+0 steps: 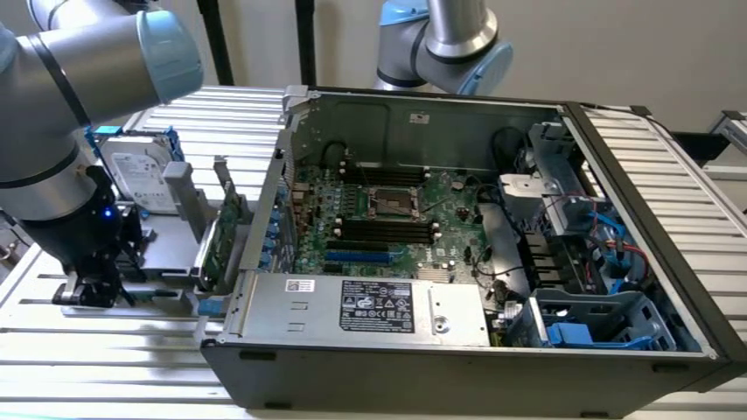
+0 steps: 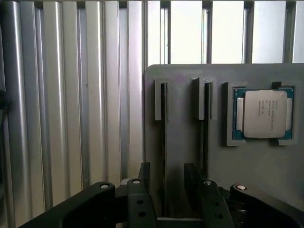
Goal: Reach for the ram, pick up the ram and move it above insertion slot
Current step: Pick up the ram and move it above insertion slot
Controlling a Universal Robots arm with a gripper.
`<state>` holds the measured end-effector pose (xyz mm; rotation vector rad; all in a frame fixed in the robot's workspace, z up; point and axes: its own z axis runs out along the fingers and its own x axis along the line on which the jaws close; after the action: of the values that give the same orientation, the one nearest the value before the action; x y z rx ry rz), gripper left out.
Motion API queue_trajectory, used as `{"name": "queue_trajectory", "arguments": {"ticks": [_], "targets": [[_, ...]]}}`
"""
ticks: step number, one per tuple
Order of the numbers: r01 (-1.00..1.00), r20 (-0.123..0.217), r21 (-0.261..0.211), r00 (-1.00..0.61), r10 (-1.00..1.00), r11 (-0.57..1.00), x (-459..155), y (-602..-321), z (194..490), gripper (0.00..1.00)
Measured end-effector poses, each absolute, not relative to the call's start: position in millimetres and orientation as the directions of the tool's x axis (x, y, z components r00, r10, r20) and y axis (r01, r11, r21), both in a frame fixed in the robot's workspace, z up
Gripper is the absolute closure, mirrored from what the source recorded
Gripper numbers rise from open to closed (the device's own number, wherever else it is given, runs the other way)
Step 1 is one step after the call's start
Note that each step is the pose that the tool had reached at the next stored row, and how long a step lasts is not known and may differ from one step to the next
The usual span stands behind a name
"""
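A robot arm (image 1: 82,70) works at the exterior view's left, beside an open computer case (image 1: 350,372) lying on a ribbed metal table (image 1: 117,359). The forearm drops almost straight down with the wrist pointing at the table. This brings the pincer (image 1: 94,293) onto a grey parts holder (image 2: 247,166) from above.

In the wrist view, the ram (image 2: 163,142) stands on edge in a narrow slot of the holder and appears as a thin dark line. Standing it this way probably leaves its two flat faces free for a grip from above. A second stick (image 2: 206,142) stands in the slot just beside it, and a square processor chip (image 2: 262,114) lies flat in a recess further along.

The pincer (image 2: 168,190) is spread. Its fingers (image 2: 144,185) sit one on each side of the ram's slot, clear of the stick and not pinching it. The ram has not been lifted. The long black motherboard slots (image 1: 380,232) inside the case are well apart from it, toward the exterior view's right.
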<state>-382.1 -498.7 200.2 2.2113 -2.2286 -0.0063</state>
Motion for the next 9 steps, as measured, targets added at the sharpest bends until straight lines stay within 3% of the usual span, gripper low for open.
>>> {"name": "queue_trajectory", "arguments": {"ticks": [6,9], "targets": [[-1.0,-0.001,0.002,0.0,-1.0,0.0,-382.5,-498.7,197.0,0.6],[-1.0,-0.001,0.002,0.001,-1.0,-0.001,-382.7,-498.7,196.7,0.78]]}}
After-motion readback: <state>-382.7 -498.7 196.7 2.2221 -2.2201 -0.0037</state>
